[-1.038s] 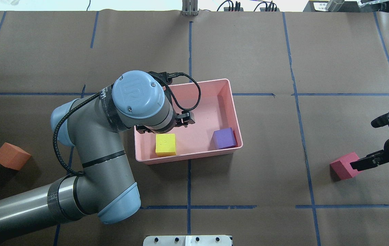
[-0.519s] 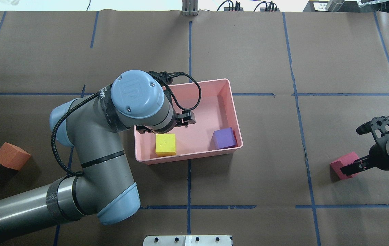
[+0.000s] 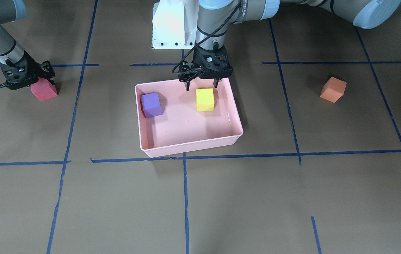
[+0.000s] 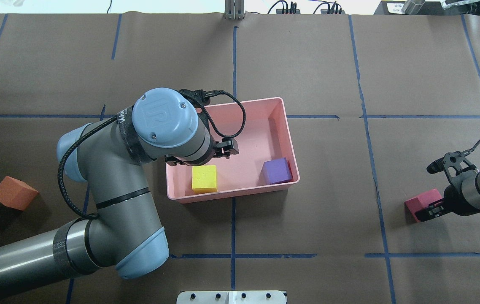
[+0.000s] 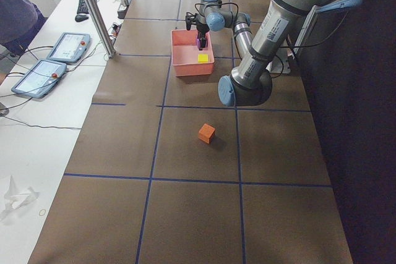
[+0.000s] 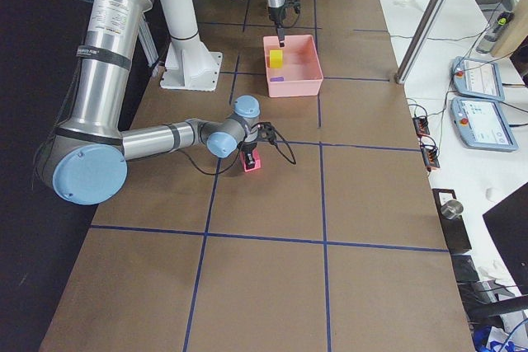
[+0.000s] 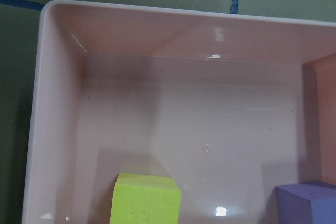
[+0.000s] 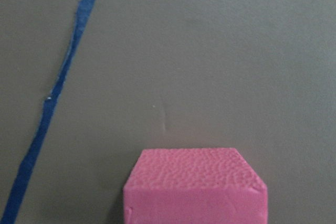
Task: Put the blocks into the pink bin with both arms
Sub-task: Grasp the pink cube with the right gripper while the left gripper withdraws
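Note:
The pink bin (image 4: 246, 102) holds the yellow-green block (image 4: 204, 178) and the purple block (image 4: 277, 170). My left gripper (image 3: 201, 85) hangs open and empty just above the bin, over the yellow-green block (image 3: 204, 100). Its wrist view shows both blocks on the bin floor (image 7: 210, 129). The red block (image 4: 418, 202) lies on the table at the right. My right gripper (image 4: 429, 212) is down at it and looks open, its fingers beside the block. The block fills the bottom of the right wrist view (image 8: 194, 187). The orange block (image 4: 14, 193) lies alone at the far left.
Brown paper with blue tape lines (image 4: 233, 63) covers the table. The white pedestal base (image 3: 172, 24) stands behind the bin. Tablets and cables (image 5: 52, 60) lie on the operators' side table.
My right gripper has swung leftward and down over the red block. My left arm has shifted slightly left above the bin. The blocks have not moved.

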`<state>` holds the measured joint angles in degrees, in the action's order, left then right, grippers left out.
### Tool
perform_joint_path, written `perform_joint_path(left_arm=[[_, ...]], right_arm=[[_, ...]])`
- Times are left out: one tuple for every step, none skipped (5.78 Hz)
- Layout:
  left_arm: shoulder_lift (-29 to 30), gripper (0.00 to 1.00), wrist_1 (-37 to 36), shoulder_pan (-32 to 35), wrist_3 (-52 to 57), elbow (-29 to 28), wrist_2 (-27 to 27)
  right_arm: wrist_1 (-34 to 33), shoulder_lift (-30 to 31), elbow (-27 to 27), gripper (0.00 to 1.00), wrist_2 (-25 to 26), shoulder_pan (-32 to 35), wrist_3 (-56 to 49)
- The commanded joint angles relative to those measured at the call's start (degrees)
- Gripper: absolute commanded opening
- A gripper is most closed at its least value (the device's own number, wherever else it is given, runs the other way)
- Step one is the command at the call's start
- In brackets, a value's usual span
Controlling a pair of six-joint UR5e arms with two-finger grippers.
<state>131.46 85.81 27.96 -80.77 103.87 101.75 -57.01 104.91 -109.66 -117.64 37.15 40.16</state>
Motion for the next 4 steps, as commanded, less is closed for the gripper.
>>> perform_joint_path(left_arm=[[-3.9, 1.00, -0.4, 0.3, 7.2, 3.8, 0.3], [-8.0, 1.00, -0.5, 2.3, 13.5, 7.1, 2.1], [-12.3, 1.00, -0.4, 5.3, 23.5, 10.3, 5.4], [-17.3, 1.00, -0.2, 7.6, 31.2, 13.5, 6.1]], right_arm=[[-1.5, -2.1, -2.7, 0.28, -0.6, 0.5, 0.1], [-10.1, -7.0, -5.4, 0.28, -1.6, 1.9, 0.2], [-22.1, -16.0, -7.5, 0.28, -2.0, 2.5, 2.2], [-32.0, -26.1, -7.4, 0.28, -2.0, 2.4, 6.9]])
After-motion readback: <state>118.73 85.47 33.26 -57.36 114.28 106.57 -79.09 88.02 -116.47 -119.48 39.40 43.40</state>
